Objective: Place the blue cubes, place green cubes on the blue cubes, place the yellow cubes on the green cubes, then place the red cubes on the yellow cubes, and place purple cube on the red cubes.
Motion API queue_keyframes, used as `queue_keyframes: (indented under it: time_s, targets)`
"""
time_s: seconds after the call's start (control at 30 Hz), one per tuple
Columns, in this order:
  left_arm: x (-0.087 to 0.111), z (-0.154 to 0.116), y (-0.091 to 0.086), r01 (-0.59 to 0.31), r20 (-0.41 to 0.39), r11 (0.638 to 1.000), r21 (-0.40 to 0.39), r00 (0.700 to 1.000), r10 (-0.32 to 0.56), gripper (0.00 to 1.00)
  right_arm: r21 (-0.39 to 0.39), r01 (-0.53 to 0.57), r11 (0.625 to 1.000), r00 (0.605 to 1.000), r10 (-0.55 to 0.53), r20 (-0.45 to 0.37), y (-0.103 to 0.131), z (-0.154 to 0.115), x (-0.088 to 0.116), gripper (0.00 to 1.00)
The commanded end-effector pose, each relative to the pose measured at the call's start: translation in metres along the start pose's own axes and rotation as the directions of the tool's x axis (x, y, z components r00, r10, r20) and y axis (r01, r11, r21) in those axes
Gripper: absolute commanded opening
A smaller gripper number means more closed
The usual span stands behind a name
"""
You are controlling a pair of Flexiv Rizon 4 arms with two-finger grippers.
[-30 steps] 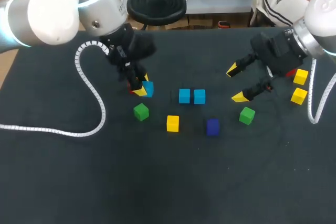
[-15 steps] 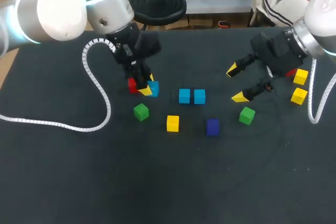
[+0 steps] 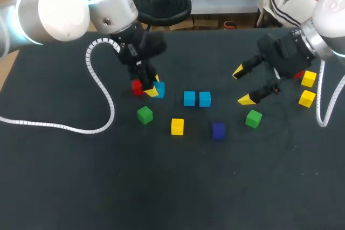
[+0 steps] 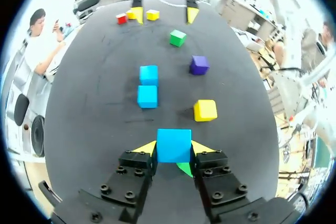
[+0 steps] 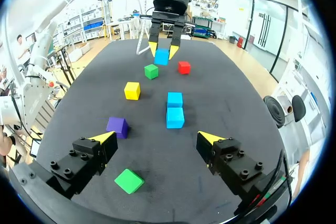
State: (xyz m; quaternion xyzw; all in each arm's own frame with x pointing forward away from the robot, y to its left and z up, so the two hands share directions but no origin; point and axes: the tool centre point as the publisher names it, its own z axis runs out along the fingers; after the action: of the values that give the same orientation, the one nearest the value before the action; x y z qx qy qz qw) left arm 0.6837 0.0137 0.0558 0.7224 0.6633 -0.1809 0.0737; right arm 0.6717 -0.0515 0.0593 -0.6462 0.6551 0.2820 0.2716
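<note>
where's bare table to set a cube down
Widest bare patch: the near table, in front of the middle yellow cube and purple cube. Also behind the blue pair. Crowded around the left gripper: red cube, green cube.

Left hand closed on a blue cube, both yellow tips against its sides; a green cube shows partly under it; ahead on the counter, paired blue cubes sit slightly apart; yellow cube and purple cube lie beside them; far green cube sits near the right hand, whose fingers are spread.
</note>
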Motion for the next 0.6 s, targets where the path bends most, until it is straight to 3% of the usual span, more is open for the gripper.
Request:
queue_keyframes:
  time_s: [0.03, 0.23, 0.6]
  targets:
    - [-0.013, 0.006, -0.002, 0.038, -0.053, 0.999, -0.038, 0.998, -0.040, 0.00, 0.000, 0.001, 1.000, 1.000, -0.001, 0.002, 0.000, 0.000, 0.000, 1.00]
    - [-0.016, 0.009, -0.001, 0.127, -0.060, 0.990, -0.066, 0.990, -0.131, 0.00, 0.000, 0.001, 1.000, 1.000, -0.001, 0.002, 0.000, 0.000, 0.000, 1.00]
    - [-0.009, 0.031, -0.010, 0.186, -0.038, 0.982, -0.044, 0.982, -0.187, 0.00, 0.000, 0.001, 1.000, 1.000, -0.001, 0.002, 0.000, 0.000, 0.000, 1.00]
